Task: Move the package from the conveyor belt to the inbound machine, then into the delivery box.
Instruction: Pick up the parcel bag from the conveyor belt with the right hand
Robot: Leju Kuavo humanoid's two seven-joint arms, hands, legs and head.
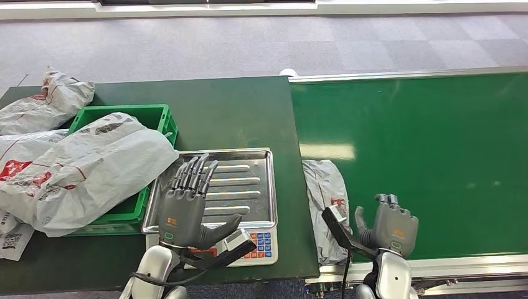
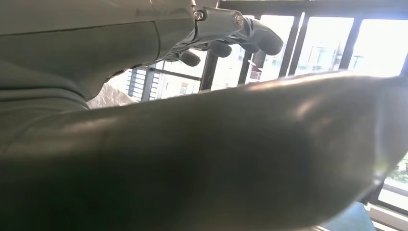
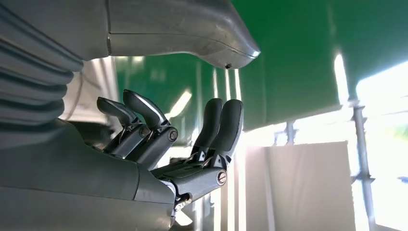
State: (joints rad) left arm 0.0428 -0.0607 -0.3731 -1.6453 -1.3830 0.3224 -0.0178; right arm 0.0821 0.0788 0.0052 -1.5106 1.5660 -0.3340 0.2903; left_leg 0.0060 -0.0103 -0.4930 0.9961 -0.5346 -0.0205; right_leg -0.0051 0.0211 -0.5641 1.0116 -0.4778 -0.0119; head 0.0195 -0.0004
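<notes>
Left hand (image 1: 187, 205) open above scale tray (image 1: 249, 180)

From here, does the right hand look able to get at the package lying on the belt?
Probably yes. The right hand hovers empty just beside the package at the near edge of the conveyor belt, with nothing between them; the left hand is over the scale tray.

A crate (image 1: 155, 115) sits at the left of the table (image 1: 236, 112), with a bag (image 1: 93, 168) lying in it and more bags (image 1: 47, 99) to its left. Right of the crate stands a scale (image 1: 249, 187), the left hand (image 1: 187, 208) over its tray. Right of the table runs the conveyor belt (image 1: 423, 156); a package (image 1: 325, 193) lies at its left edge, the right hand (image 1: 392, 227) just beside it.
</notes>
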